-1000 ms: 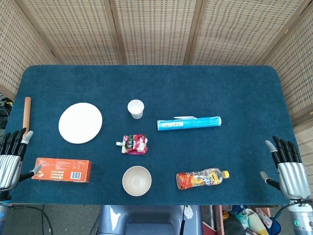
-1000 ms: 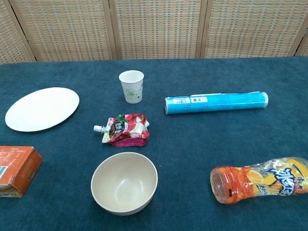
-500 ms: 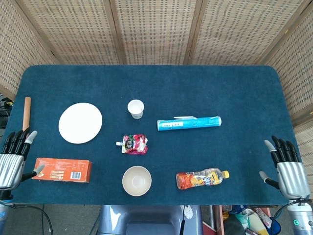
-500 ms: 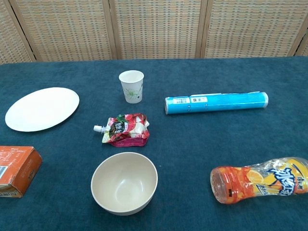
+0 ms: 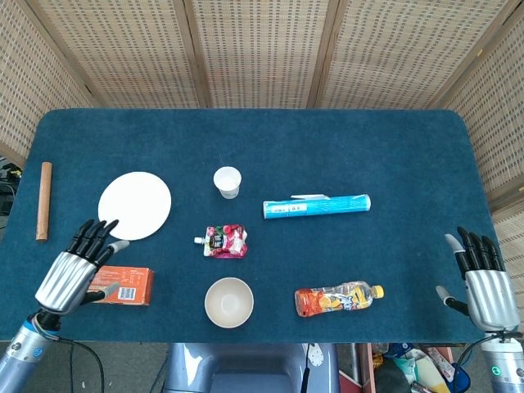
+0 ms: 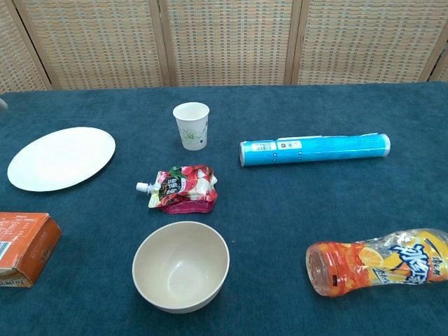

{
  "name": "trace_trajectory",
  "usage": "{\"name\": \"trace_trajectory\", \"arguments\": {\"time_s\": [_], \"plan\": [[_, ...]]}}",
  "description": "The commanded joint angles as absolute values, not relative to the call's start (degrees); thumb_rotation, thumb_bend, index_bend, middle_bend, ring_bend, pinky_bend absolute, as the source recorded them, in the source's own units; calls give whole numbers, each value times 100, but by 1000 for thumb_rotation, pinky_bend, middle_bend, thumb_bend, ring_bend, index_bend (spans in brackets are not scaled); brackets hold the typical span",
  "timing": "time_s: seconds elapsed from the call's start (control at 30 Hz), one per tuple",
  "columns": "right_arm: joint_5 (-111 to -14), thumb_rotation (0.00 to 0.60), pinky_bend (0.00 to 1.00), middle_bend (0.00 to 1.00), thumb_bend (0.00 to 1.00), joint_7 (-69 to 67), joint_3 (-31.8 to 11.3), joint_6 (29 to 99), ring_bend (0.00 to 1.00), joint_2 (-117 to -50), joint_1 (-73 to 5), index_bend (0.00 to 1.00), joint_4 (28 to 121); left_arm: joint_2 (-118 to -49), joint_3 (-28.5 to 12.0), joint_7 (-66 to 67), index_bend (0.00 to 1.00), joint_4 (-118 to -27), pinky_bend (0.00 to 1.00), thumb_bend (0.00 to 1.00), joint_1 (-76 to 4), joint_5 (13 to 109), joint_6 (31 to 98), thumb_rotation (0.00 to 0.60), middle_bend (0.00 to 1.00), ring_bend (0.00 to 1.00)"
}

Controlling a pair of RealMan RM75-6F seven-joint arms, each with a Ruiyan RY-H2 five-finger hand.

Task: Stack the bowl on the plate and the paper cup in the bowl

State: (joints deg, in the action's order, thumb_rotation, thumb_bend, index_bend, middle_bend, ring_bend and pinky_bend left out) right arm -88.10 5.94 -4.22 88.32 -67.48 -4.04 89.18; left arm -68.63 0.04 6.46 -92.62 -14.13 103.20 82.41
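The left hand (image 5: 75, 273) hangs over the near left part of the table with its fingers spread, holding nothing, right above the end of the orange box (image 5: 119, 284). The right hand (image 5: 485, 282) waits over the table near the right edge, fingers apart and empty too. The bowl (image 6: 181, 265) sits near the front edge, upright, with nothing in it. The plate (image 6: 61, 157) lies flat on the left, well apart from the bowl, and the paper cup (image 6: 191, 125) stands upright farther back. Nothing is stacked yet. I think the left hand could bump the box on its way to the bowl. The bowl looks smooth, round and hard, so fingers might slip on its rim. The cup is thin paper and light, so a hard squeeze could crush it or tip it. The red pouch (image 6: 182, 189) is soft and squishy and lies between the cup and the bowl. The blue tube (image 6: 314, 148) and the orange bottle (image 6: 381, 268) lie on their sides and could roll if touched. The blue cloth (image 5: 393, 147) looks fuzzy.
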Motion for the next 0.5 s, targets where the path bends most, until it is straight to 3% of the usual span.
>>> {"name": "trace_trajectory", "arguments": {"time_s": [0.03,0.5], "plan": [[-8789,600,0,0,173,545,-440,8852,0,-6748,-395,64,8897,-6821,107,833,280,-9565,0,151,-1675,10501,7860,600,0,0],[-8562,600,0,0,173,336,-535,8773,0,-6665,-388,64,8898,-7675,184,1887,358,-9898,0,207,-2340,10301,6362,600,0,0]]}}
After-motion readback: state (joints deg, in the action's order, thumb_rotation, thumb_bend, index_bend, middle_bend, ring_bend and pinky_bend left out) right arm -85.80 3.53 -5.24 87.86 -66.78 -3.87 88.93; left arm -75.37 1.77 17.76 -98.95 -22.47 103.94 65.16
